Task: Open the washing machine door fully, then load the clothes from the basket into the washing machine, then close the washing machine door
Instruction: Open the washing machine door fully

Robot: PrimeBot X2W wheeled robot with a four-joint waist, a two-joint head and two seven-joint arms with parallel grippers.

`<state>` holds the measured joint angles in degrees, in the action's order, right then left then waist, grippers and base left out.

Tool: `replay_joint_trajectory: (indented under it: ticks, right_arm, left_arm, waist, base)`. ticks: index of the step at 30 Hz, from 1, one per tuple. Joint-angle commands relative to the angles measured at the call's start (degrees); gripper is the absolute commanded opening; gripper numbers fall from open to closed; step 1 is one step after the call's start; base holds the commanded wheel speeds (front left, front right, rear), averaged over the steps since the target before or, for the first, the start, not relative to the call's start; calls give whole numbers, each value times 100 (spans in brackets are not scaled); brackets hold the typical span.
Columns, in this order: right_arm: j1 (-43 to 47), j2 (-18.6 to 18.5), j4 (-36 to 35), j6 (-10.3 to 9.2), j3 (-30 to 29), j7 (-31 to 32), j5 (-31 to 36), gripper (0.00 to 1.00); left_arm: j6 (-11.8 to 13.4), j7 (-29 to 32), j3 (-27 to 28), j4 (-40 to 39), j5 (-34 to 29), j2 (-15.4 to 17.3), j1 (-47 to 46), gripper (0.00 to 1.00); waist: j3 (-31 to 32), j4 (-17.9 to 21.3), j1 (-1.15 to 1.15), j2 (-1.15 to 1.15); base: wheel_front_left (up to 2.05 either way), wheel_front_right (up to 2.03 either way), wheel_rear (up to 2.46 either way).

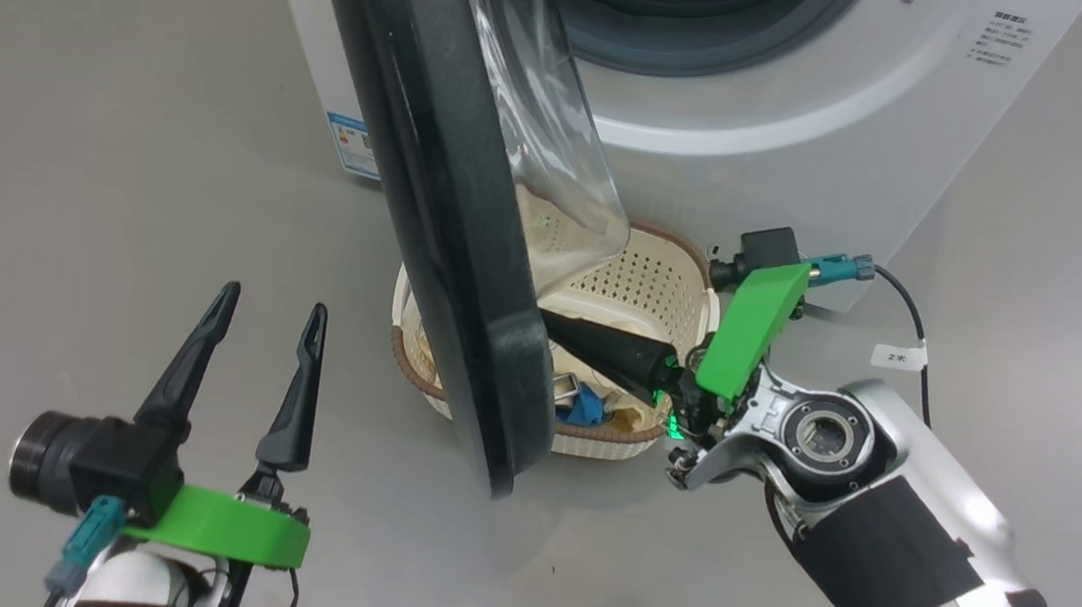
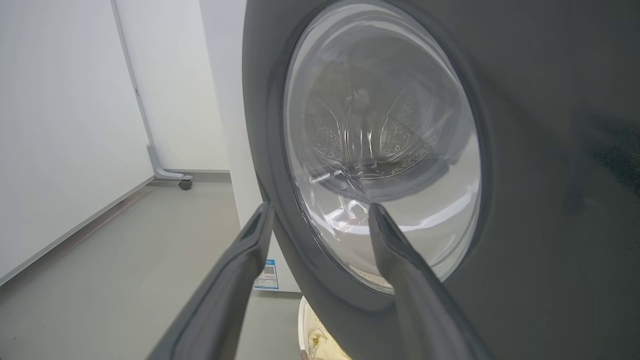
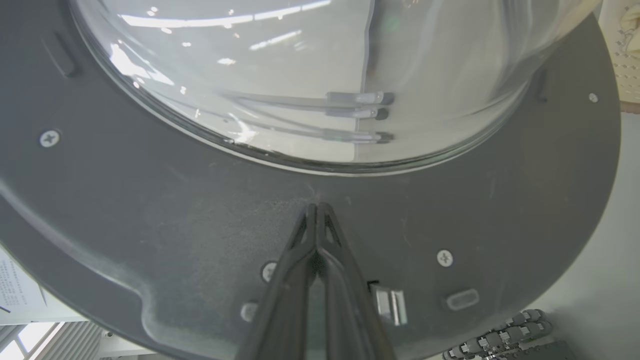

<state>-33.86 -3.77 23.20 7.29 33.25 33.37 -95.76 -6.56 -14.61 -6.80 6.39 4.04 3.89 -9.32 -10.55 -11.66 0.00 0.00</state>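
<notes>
Black-rimmed washing machine door (image 1: 440,212) ajar, right end effector (image 3: 317,207) together at its inner face, left end effector (image 1: 271,305) apart

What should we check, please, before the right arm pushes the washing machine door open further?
1. Fingers of the right gripper shut, tips at the inner rim of the washing machine door: ok.
2. Open left gripper apart from the door: ok.
3. Door fully open: not ok, only partly.
4. Swing path past the basket clear: cannot tell; the door overlaps it in the head view.
5. Load of clothes in the basket: ok.
</notes>
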Motion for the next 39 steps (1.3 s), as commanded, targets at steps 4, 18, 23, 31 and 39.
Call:
replay_joint_trajectory:
  ticks: [4, 18, 23, 31, 39]
  right_arm:
    - [-344, 90, -101, 20, 391, -305, -275, 0]
    - [-328, -585, -687, 20, 528, -1652, 93, 28]
    - [-162, -949, -1088, 20, 409, -2472, 791, 52]
    - [148, -1425, -1506, 20, 37, -3779, 2665, 100]
    - [903, -1449, -1567, 20, -815, -4460, 4977, 100]
  left_arm:
    - [-6, -39, 162, -145, -35, 129, -107, 100]
    - [40, -39, 271, -135, 0, 230, -28, 100]
    - [57, -39, 312, -156, 27, 261, 21, 100]
    - [96, -39, 383, -166, 48, 317, 51, 100]
    - [162, -39, 446, -233, 67, 346, 155, 100]
  waist:
    - [28, 27, 0, 0]
    - [170, 319, 0, 0]
    - [203, 448, 0, 0]
    - [256, 609, 0, 0]
    - [322, 722, 0, 0]
  base:
    - [0, 0, 0]
    - [0, 0, 0]
    - [0, 0, 0]
    - [0, 0, 0]
    - [0, 0, 0]
